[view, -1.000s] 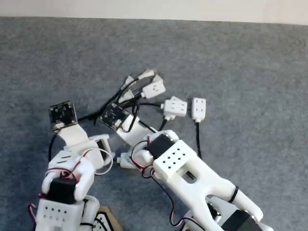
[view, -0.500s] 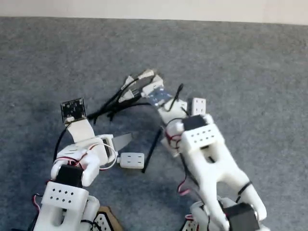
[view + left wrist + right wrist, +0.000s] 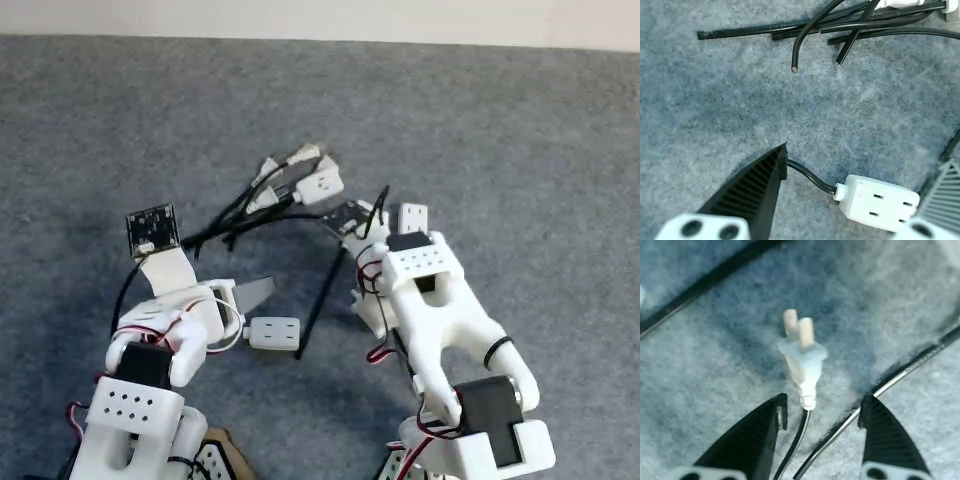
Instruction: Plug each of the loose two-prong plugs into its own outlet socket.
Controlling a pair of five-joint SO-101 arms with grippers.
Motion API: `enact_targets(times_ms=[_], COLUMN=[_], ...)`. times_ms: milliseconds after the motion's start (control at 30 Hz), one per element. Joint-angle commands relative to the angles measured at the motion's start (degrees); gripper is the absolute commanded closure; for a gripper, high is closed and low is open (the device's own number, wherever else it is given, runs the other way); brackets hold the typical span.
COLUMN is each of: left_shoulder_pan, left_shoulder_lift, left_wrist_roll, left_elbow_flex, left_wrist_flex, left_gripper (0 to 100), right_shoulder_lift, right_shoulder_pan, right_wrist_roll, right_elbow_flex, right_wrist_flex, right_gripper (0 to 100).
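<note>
On the overhead feed I count two arms, the left arm (image 3: 150, 350) and the right arm (image 3: 440, 310). I can see three socket blocks: one (image 3: 322, 185) in the far cluster, one (image 3: 412, 216) by the right arm, and one (image 3: 273, 333) by the left. I count at least three white plugs (image 3: 304, 155) in the tangle. My right wrist feed shows one plug (image 3: 801, 357) with two prongs (image 3: 805, 332). The left wrist feed shows five loose cord ends (image 3: 794, 68).

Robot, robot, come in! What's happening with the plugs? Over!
Left gripper open, white socket lying by it. Right gripper open, plug just ahead, not gripped. Black cord beside plug.
</note>
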Motion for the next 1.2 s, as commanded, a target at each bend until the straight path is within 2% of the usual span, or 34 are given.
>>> enact_targets(times_ms=[0,300,467,667,733,1033,1167], left_shoulder_pan=[0.3,0.3,0.3,0.3,0.4,0.4,0.4], left_shoulder_lift=[0.5,0.6,0.6,0.5,0.5,0.6,0.6], left_wrist_roll=[-0.4,-0.4,-0.4,-0.4,-0.4,-0.4,-0.4], left_elbow_flex=[-1.5,-1.5,-1.5,-1.6,-1.6,-1.6,-1.6], left_wrist_flex=[-1.1,-1.1,-1.1,-1.1,-1.1,-1.1,-1.1], left_gripper=[57,57,57,57,57,57,57], right_shoulder_lift=[-0.5,0.0,0.0,-0.5,-0.5,-0.5,-0.5], right_shoulder_pan=[1.2,-1.4,-2.5,-2.5,-2.6,-2.3,-2.2], right_wrist_roll=[-1.4,-1.1,-1.1,-1.2,-1.1,-1.6,-4.5], right_elbow_flex=[-1.1,5.8,7.8,7.6,7.4,7.3,7.5], right_wrist_flex=[-2.5,-14.0,-14.1,-13.1,-11.8,-7.9,-7.7], right_gripper=[76.6,76.7,77.6,96.4,99.6,98.2,87.4])
